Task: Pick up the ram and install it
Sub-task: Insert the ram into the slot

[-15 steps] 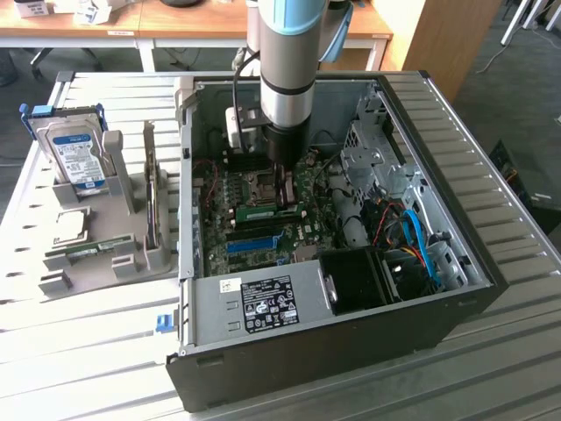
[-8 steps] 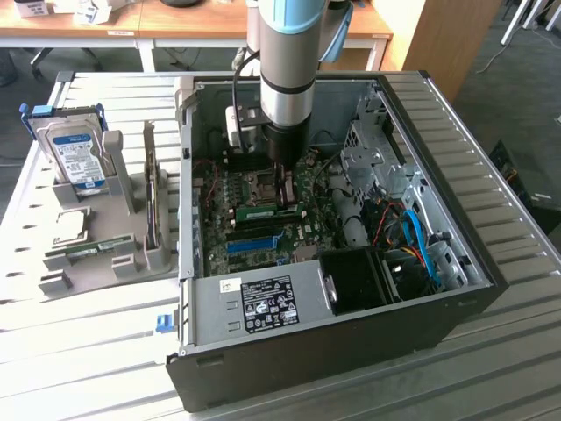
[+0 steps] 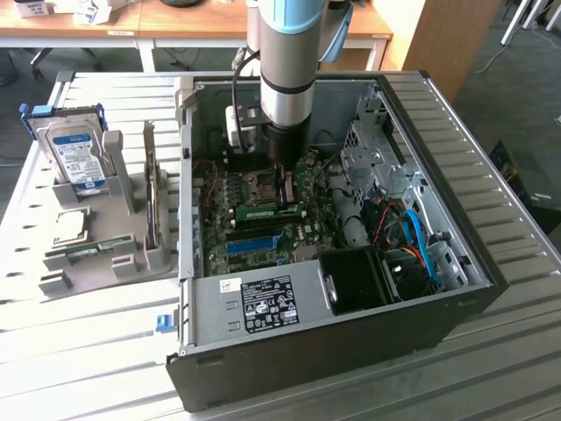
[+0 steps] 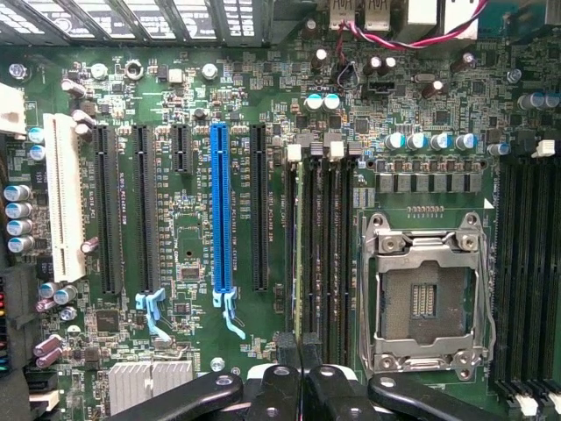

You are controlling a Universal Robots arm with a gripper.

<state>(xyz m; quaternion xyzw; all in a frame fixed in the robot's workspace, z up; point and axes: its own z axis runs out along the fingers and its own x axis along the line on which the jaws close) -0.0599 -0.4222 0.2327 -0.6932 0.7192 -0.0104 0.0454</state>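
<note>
The ram [image 3: 263, 211] is a thin green stick standing on edge in a black memory slot on the motherboard [image 3: 307, 232] inside the open computer case [image 3: 351, 355]. In the wrist view the ram [image 4: 301, 254] shows edge-on, running up from between the black fingertips [image 4: 282, 379]. My gripper [image 3: 282, 195] reaches straight down from the arm onto the stick's end toward the exterior view's right. The gripper [image 4: 302, 364] is shut on the ram's top edge, the jaws nearly touching.
A blue slot [image 4: 221, 210] and black slots lie beside the ram; the metal CPU socket [image 4: 427, 298] is on its other side. A grey holder [image 3: 105, 254] at the exterior view's left carries a hard drive [image 3: 74, 158] and another green stick [image 3: 88, 252]. The power supply [image 3: 263, 303] lines the case's near wall.
</note>
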